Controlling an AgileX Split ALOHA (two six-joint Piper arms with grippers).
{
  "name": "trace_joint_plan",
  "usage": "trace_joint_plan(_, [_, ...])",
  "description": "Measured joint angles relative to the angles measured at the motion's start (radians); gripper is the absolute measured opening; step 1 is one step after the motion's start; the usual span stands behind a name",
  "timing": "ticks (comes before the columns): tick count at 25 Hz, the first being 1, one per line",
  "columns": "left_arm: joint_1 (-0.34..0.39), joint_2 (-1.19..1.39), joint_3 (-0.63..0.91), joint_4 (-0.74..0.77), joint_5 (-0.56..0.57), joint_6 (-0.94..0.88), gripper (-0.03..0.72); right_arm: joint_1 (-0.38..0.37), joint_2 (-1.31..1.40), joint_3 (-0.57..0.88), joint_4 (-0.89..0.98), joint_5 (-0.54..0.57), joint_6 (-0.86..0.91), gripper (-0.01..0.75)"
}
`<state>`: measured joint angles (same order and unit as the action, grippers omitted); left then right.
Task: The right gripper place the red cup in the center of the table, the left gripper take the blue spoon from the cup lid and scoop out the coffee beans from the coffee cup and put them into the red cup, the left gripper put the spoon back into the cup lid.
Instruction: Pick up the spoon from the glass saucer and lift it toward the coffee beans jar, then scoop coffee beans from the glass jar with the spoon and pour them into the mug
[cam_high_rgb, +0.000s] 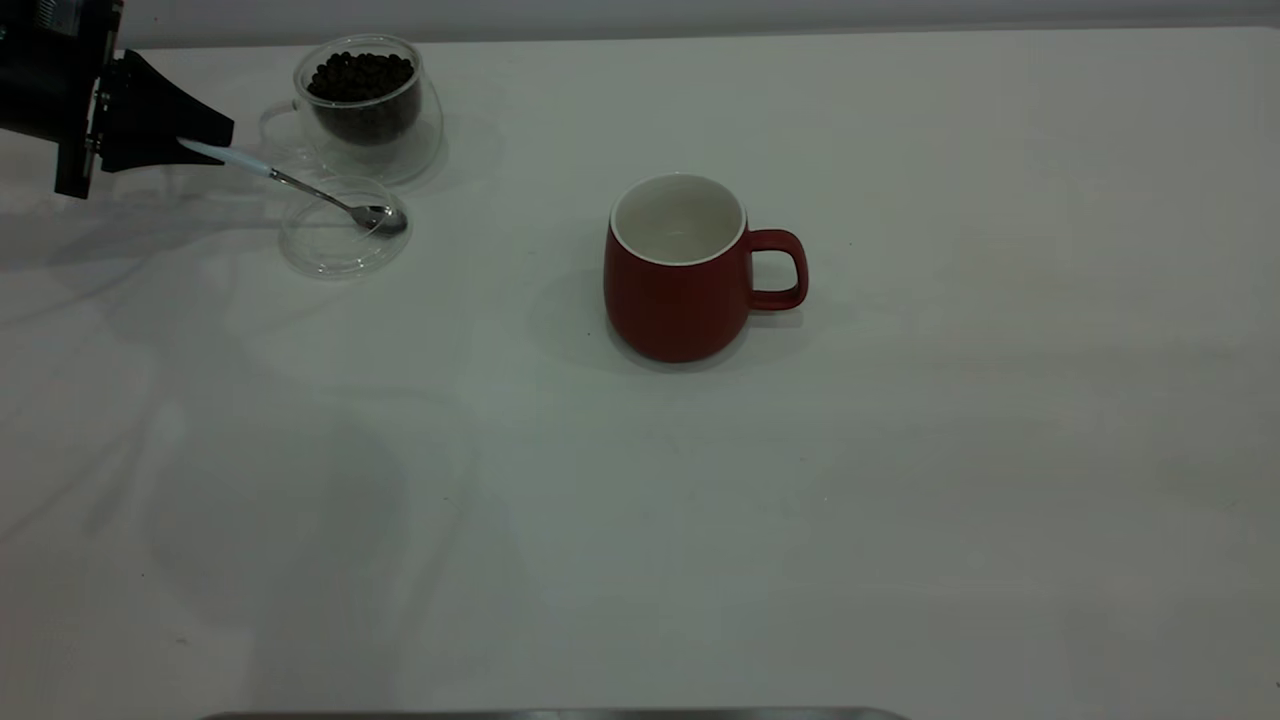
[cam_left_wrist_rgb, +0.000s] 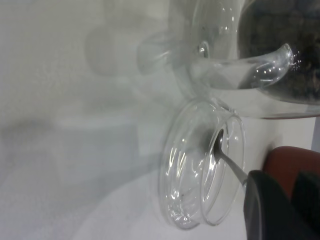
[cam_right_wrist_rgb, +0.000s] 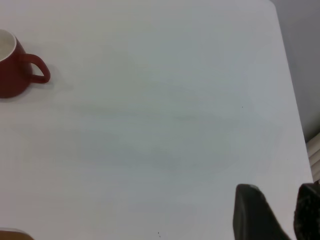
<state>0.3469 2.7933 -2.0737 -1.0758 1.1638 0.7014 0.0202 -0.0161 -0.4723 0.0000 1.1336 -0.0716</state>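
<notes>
The red cup (cam_high_rgb: 680, 300) stands upright and empty at the middle of the table (cam_high_rgb: 900, 450), handle to the right. The coffee cup (cam_high_rgb: 400, 150) with coffee beans (cam_high_rgb: 360, 78) stands at the far left. The cup lid (cam_high_rgb: 330, 255) lies just in front of it. The blue spoon (cam_high_rgb: 300, 187) slants with its bowl resting in the lid. My left gripper (cam_high_rgb: 205, 135) is shut on the spoon's pale handle at the far left edge. In the left wrist view the spoon (cam_left_wrist_rgb: 227, 160) reaches into the lid (cam_left_wrist_rgb: 190, 200) beside the coffee cup (cam_left_wrist_rgb: 235, 75). My right gripper (cam_right_wrist_rgb: 278, 189) is open, empty, far right of the red cup (cam_right_wrist_rgb: 12, 75).
The table's right edge (cam_right_wrist_rgb: 295, 115) runs close to the right gripper. A dark strip (cam_high_rgb: 550, 714) lies along the table's front edge.
</notes>
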Motion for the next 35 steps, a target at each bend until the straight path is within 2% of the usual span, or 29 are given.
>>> trace_joint_plan(10, [0.003,0.000,0.000,0.005,0.000,-0.025,0.123,0.000,0.000,0.000,0.000,0.000,0.000,0.239])
trace_joint_plan(19, [0.030,-0.065,-0.039,0.152,0.000,-0.102,0.123,0.000,0.000,0.000,0.000,0.000,0.000,0.239])
trace_joint_plan(25, [0.031,-0.086,-0.053,0.072,0.000,-0.103,0.123,0.000,0.000,0.000,0.000,0.000,0.000,0.239])
trace_joint_plan(35, [0.030,-0.146,-0.096,0.063,0.001,-0.191,0.123,0.000,0.000,0.000,0.000,0.000,0.000,0.239])
